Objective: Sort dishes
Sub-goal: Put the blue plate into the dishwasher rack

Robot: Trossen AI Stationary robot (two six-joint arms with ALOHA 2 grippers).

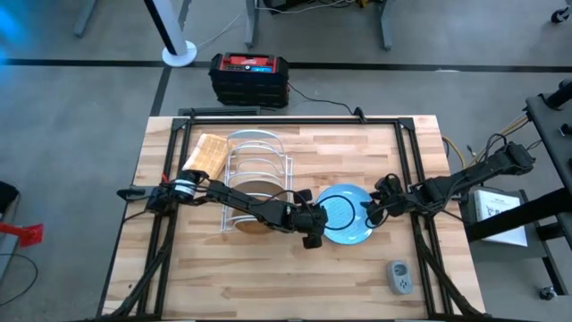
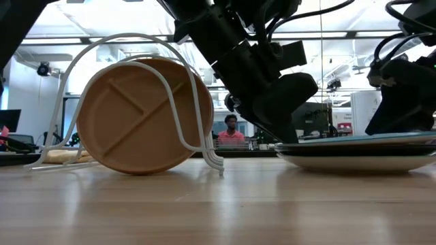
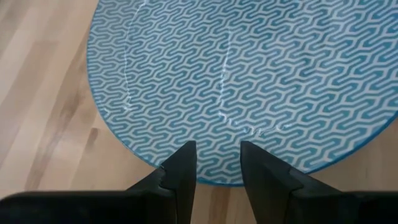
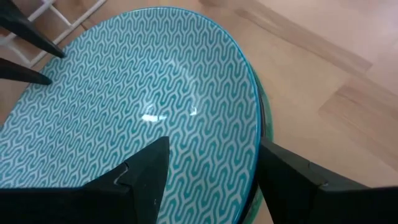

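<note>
A stack of plates lies flat at the table's middle right, the top one teal-blue with a pale zigzag pattern and an off-white one at the bottom. A brown wooden divided plate stands on its edge in the white wire rack. My left gripper is at the top plate's left rim, its fingers a narrow gap apart. My right gripper is partly open over the right rim, one finger above the plate's inside and one outside the rim. My left gripper slants down from the table's left onto the top plate's left rim; whether its fingertips touch the plate, I cannot tell. My right gripper stands astride the plate's right rim from the table's right; whether a finger touches it, I cannot tell.
A tan waffle-textured block lies at the far left beside the rack. A small grey device lies near the front right edge. A black and red box sits beyond the far edge. A person shows far off in the low view.
</note>
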